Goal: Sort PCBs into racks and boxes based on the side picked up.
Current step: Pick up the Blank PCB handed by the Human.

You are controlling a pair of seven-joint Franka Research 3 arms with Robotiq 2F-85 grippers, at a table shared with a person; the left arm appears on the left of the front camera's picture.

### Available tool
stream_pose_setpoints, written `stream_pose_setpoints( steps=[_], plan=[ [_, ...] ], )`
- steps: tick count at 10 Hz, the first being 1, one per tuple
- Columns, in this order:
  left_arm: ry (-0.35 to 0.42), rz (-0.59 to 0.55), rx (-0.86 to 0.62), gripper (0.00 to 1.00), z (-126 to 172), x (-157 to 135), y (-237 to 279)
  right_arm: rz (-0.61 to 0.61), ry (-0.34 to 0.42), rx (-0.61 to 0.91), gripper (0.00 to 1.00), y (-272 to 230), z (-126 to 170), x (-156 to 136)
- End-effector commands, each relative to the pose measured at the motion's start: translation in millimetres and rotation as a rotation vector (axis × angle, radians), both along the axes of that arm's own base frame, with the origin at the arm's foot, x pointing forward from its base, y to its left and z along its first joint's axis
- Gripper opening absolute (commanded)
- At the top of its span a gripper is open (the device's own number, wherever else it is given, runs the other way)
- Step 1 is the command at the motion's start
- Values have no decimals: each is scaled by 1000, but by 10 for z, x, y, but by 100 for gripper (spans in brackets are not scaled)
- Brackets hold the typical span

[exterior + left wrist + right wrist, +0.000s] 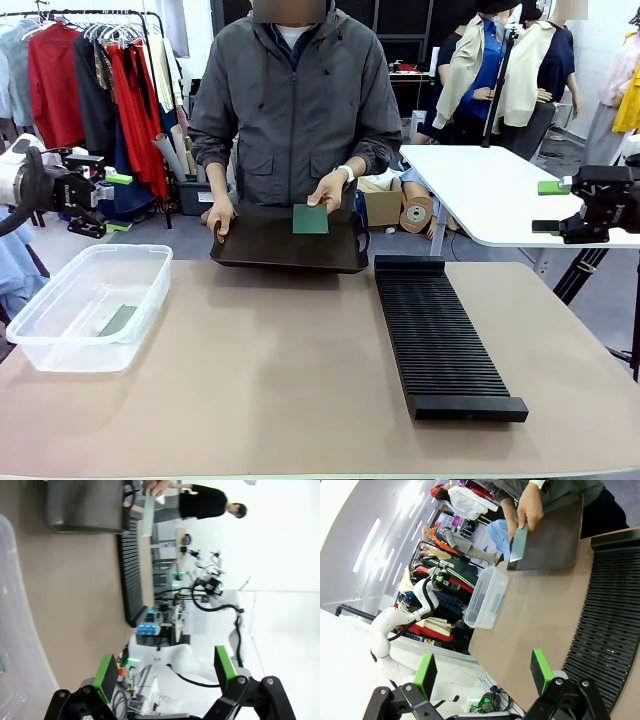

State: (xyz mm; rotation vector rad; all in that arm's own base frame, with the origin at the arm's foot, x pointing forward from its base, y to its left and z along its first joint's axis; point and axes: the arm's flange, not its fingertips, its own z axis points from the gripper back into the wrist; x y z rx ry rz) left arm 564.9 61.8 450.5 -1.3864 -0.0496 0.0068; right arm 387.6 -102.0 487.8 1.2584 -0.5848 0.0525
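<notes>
PCB (310,219), dark green face toward camera, held upright by person's hand (328,190) over black tray (250,245). Left gripper (115,202) and right gripper (548,207) raised at table sides, jaws wide, empty.

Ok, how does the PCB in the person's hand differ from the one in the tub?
The held PCB stands tilted over the black tray in the person's hand, showing dark green; the tub PCB lies flat in the clear tub, looking paler. Both are thin green squares.

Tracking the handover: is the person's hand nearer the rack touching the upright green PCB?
Touching. The front view shows the person's hand pinching the PCB by its upper edge.
</notes>
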Motion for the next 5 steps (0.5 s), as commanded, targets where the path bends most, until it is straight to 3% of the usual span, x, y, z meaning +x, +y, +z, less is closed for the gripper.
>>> stream_pose_setpoints(
  steps=[1, 5],
  plan=[
    [27, 0, -83, 100, 18, -89, 16, 1, -6, 4, 100, 6, 20, -1],
    [-19, 79, -154, 100, 67, -79, -20, 1, -6, 4, 100, 6, 20, -1]
  ],
)
